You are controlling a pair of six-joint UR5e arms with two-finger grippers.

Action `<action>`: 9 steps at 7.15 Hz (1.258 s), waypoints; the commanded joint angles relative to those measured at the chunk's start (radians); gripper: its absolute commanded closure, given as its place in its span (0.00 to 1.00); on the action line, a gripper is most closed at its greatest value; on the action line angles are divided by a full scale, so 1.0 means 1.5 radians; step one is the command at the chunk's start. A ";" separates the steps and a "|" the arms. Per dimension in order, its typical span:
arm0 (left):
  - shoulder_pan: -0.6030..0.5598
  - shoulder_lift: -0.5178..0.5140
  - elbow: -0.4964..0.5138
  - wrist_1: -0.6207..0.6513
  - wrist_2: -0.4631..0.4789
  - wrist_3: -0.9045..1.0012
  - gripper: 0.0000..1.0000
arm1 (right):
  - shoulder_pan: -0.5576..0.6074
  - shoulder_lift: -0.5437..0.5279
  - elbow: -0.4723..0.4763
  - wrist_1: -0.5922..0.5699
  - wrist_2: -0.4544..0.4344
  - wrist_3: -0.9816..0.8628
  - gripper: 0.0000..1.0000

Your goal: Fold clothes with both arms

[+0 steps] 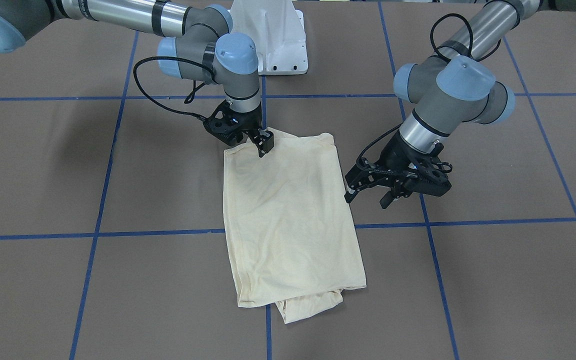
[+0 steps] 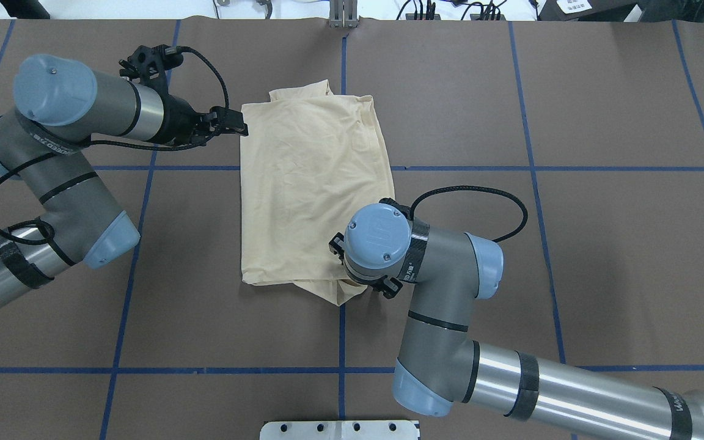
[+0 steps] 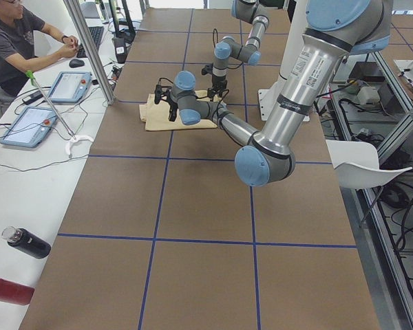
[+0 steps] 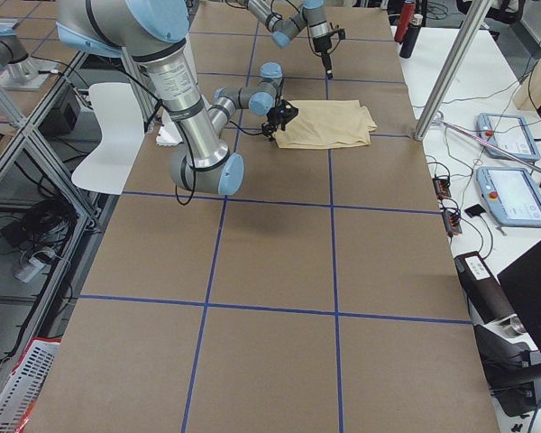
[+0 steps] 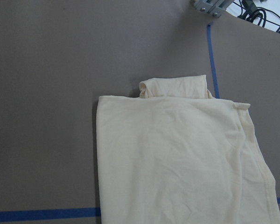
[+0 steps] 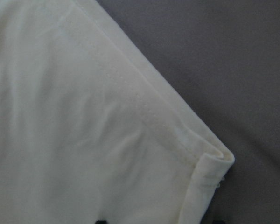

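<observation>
In the front view, the T-shirt (image 1: pixel 288 210) lies folded into a long rectangle at the centre of the table (image 1: pixel 493 290), with a doubled layer poking out at its lower edge. The right gripper (image 1: pixel 264 144) is down at the shirt's upper-left corner; its wrist view shows the fingertips apart. The left gripper (image 1: pixel 368 196) hovers just right of the cloth, jaws spread, holding nothing.

Brown counter (image 3: pixel 193 206) gridded in blue tape (image 1: pixel 158 232), white desk (image 3: pixel 14 172) alongside with two control tablets (image 3: pixel 70 86), person (image 3: pixel 14 41) seated there, white chair (image 4: pixel 104 135), black bottle (image 3: pixel 26 243).
</observation>
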State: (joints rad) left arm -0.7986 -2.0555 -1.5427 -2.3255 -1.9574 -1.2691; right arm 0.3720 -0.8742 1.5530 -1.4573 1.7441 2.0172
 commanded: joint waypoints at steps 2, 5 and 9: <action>0.001 0.000 0.001 0.000 0.000 -0.001 0.00 | 0.000 0.001 0.000 -0.001 0.000 0.001 0.45; 0.001 0.001 0.002 0.000 0.001 -0.001 0.00 | 0.000 0.001 0.001 -0.001 0.000 0.001 0.94; 0.001 0.000 0.002 0.000 0.001 -0.001 0.00 | 0.008 0.001 0.010 -0.001 0.000 -0.008 1.00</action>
State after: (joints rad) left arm -0.7977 -2.0549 -1.5401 -2.3255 -1.9558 -1.2695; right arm 0.3814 -0.8729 1.5665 -1.4588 1.7441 2.0059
